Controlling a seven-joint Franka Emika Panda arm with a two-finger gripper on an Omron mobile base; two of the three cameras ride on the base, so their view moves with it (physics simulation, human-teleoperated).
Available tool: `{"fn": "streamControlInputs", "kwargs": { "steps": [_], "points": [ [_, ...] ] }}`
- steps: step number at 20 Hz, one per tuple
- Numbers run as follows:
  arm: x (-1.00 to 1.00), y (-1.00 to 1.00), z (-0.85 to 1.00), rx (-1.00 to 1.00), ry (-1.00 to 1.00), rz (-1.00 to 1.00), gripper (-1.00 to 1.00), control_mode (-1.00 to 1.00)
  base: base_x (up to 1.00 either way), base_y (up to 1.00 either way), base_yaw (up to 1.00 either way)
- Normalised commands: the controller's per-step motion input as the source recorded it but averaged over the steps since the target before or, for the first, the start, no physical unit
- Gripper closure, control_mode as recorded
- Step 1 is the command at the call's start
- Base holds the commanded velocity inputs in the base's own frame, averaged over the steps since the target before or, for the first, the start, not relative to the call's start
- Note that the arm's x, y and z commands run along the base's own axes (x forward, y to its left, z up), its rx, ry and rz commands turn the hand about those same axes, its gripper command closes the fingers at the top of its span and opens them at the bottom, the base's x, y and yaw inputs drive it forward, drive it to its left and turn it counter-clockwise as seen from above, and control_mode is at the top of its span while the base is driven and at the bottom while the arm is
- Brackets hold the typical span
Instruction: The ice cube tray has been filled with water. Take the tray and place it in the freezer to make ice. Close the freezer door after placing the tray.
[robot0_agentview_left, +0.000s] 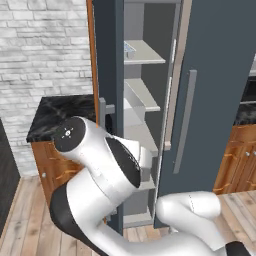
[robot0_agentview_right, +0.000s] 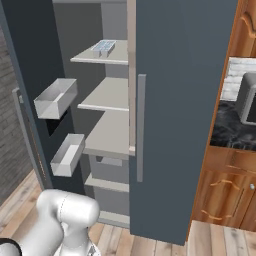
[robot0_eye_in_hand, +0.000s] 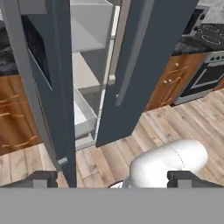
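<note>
Tray (robot0_agentview_right: 104, 47) sits on the top freezer (robot0_agentview_right: 107, 95) shelf, upper left of the right base view.
Door (robot0_eye_in_hand: 46, 83) stands ajar at left in the hand view; gripper (robot0_eye_in_hand: 113, 178) spread wide, empty. Door looks stiff and heavy: push its broad face or bar handle (robot0_agentview_left: 103, 116).

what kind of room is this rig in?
A rendered home kitchen, by the look of it. A tall slate-blue fridge stands with its freezer door open, brown wooden cabinets sit under a dark stone counter, and a stove stands on the plank floor.
</note>
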Motion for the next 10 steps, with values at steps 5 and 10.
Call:
{"fn": "streamControlInputs", "kwargs": {
  "steps": [5, 10],
  "points": [
    [0.38, 0.00, -0.62, -0.26, 0.03, 0.00, -1.00, -1.00, 0.00, 0.00, 0.00],
    [0.45, 0.04, -0.13, -0.25, 0.37, 0.00, -1.00, -1.00, 0.00, 0.00, 0.00]
  ]
}}
